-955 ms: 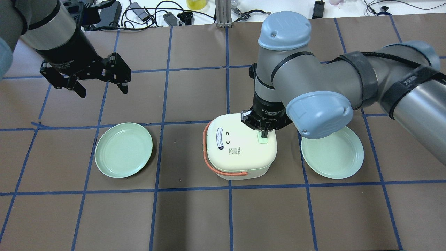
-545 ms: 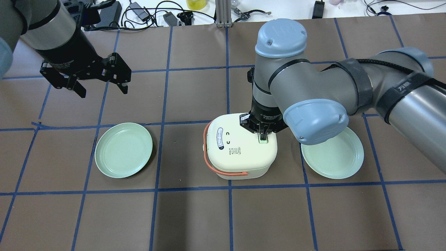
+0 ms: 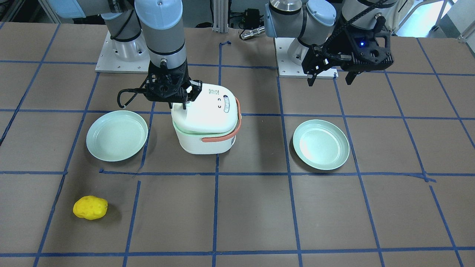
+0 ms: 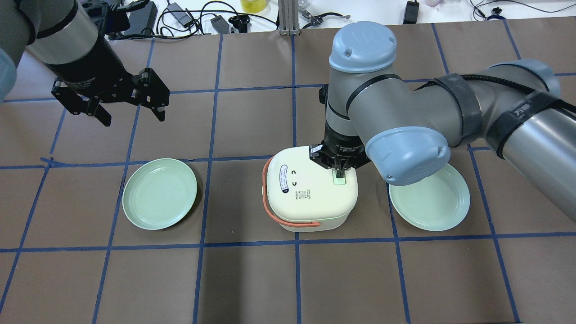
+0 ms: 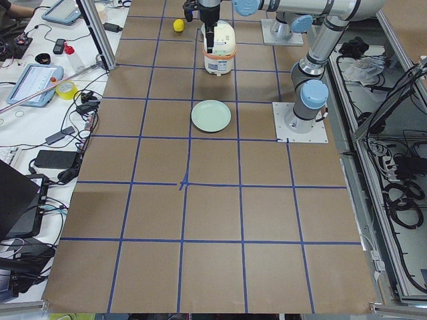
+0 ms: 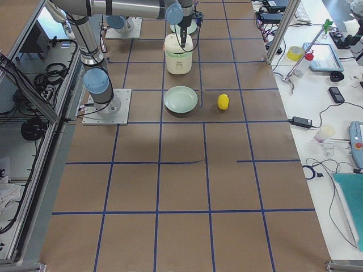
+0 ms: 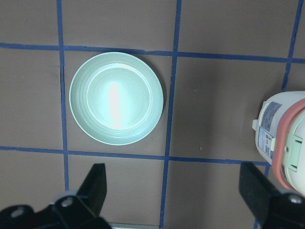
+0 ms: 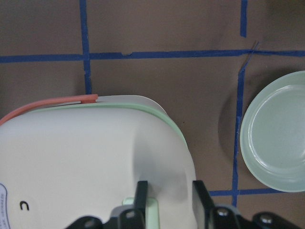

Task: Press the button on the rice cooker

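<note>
The white rice cooker (image 4: 310, 193) with an orange handle stands mid-table; it also shows in the front view (image 3: 207, 111). A pale green button (image 4: 339, 181) sits on its lid near the right edge. My right gripper (image 4: 339, 173) points straight down, fingers drawn close together, tips just above the button. In the right wrist view the fingertips (image 8: 141, 191) frame the green button (image 8: 152, 206) on the lid (image 8: 71, 157). My left gripper (image 4: 135, 119) is open and empty, held high over the far left of the table, apart from the cooker.
A pale green plate (image 4: 159, 193) lies left of the cooker and another (image 4: 429, 198) lies right of it, partly under my right arm. A yellow sponge-like lump (image 3: 90, 207) lies toward the operators' side. Cables and tools line the far table edge.
My right arm has risen slightly above the cooker, with its fingertips opening and easing off the green button. The left arm has not moved.
</note>
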### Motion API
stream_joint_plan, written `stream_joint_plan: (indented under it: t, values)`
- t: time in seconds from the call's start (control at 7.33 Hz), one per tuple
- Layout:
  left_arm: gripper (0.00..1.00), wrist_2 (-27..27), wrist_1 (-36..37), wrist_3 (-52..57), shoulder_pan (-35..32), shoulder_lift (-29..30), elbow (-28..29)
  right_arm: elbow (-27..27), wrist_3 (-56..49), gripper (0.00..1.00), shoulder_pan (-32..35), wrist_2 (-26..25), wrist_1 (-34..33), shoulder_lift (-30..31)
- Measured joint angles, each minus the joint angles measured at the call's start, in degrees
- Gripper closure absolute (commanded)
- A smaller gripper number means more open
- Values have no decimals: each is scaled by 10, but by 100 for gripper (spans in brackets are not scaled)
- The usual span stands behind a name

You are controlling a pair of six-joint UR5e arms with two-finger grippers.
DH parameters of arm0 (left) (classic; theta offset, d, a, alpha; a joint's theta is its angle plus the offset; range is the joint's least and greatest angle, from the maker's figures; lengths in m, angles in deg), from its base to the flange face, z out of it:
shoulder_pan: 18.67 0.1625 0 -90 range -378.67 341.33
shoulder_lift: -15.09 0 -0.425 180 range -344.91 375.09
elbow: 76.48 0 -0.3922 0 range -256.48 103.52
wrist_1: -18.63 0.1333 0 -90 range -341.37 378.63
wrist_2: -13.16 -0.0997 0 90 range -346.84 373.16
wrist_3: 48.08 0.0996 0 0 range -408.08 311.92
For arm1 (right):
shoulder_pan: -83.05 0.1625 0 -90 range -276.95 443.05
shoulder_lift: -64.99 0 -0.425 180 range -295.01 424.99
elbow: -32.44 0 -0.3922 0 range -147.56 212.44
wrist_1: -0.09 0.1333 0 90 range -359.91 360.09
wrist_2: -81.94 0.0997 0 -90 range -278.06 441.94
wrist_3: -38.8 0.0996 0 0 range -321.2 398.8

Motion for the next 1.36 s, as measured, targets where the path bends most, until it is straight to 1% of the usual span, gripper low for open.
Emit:
stream_joint_plan:
  t: [0.27,0.41,0.68,0.82,0.95,1.09,1.23,1.36]
  values:
    - [0,0,0,0,0,0,0,-49,-18,0,-37,-8,10,1]
    - [0,0,0,0,0,0,0,-75,-31,0,-65,-2,27,2]
    - [0,0,0,0,0,0,0,-128,-88,0,-125,12,81,2]
    - [0,0,0,0,0,0,0,-143,-110,0,-151,27,94,2]
    - [0,0,0,0,0,0,0,-151,-128,0,-173,50,100,2]
    - [0,0,0,0,0,0,0,-156,-145,0,-187,61,103,3]
    - [0,0,0,0,0,0,0,-159,-153,0,-193,58,105,5]
    - [0,0,0,0,0,0,0,-160,-157,0,-194,43,106,10]
